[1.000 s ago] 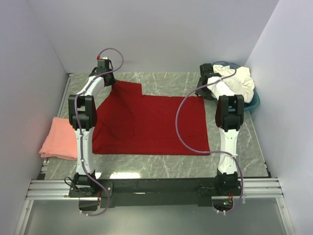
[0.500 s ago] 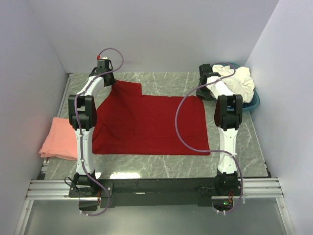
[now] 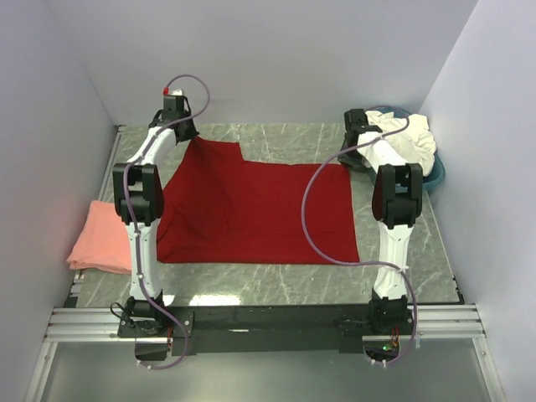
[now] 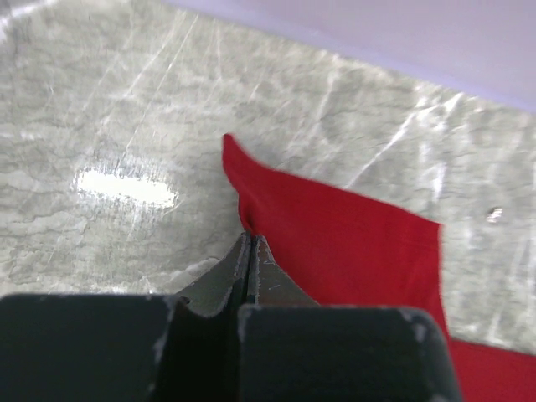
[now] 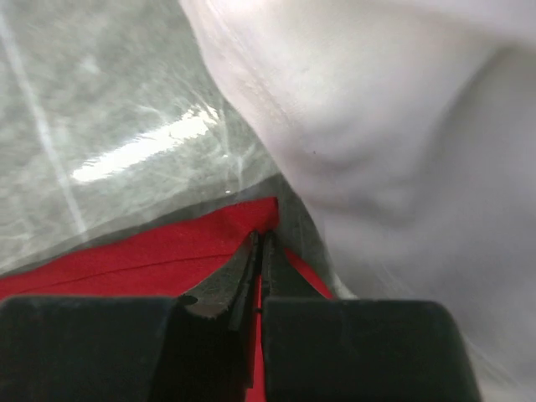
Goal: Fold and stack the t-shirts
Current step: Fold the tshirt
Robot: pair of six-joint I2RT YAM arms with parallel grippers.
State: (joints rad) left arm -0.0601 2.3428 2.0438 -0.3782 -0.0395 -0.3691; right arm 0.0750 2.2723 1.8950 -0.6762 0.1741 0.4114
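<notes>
The deep red t-shirt [image 3: 255, 213] lies spread flat on the marble table. My left gripper [image 4: 250, 239] is shut on its far left corner [image 4: 243, 188], which is lifted a little off the table. My right gripper [image 5: 260, 241] is shut on the far right corner of the red t-shirt [image 5: 167, 251], close beside the cream-white t-shirts [image 5: 394, 151]. From above, the left gripper [image 3: 185, 136] and the right gripper [image 3: 347, 159] both sit at the shirt's far edge. A folded salmon-pink t-shirt [image 3: 99, 237] lies at the left.
A round blue basin [image 3: 437, 172] at the far right holds the heap of cream-white t-shirts [image 3: 406, 138], which spills over its rim. Walls close in on the back, left and right. The metal rail [image 3: 268, 322] with the arm bases runs along the near edge.
The right gripper has gone from open to shut on the red shirt's far right corner. The left arm has drawn its corner slightly up and back.
</notes>
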